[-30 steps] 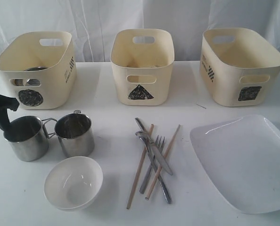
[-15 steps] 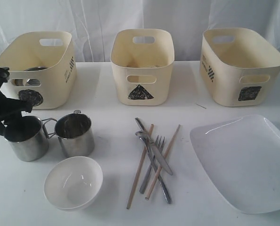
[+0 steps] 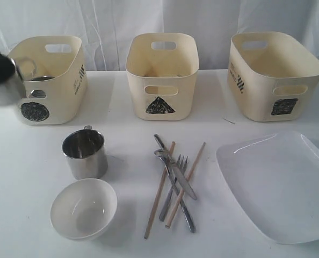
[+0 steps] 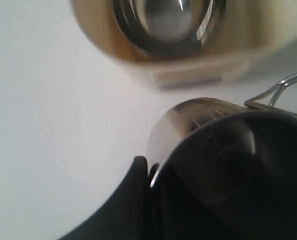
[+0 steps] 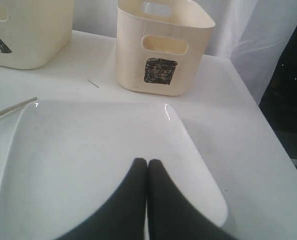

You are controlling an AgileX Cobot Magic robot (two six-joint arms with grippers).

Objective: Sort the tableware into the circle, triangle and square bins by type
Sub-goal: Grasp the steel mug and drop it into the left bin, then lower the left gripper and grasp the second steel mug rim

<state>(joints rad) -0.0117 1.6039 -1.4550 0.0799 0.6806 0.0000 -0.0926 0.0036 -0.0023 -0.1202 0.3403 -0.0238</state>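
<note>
The leftmost steel mug point(image 3: 2, 80) had left the table since a second earlier and hung blurred in front of the circle bin point(image 3: 60, 105), with the left gripper point(image 4: 149, 172) pinching its wall at the rim. I judged the steel thin, light, stiff and slick, best taken by rim or handle. The second mug point(image 3: 85, 153), white bowl point(image 3: 83, 208), cutlery heap point(image 3: 173, 177) and plate point(image 3: 280, 183) lay unchanged. Short of that plate the right gripper point(image 5: 147, 161) hung, its fingers pressed together

Mug point(image 3: 85, 153) behind bowl point(image 3: 83, 208); plate point(image 3: 277, 185) right.
</note>
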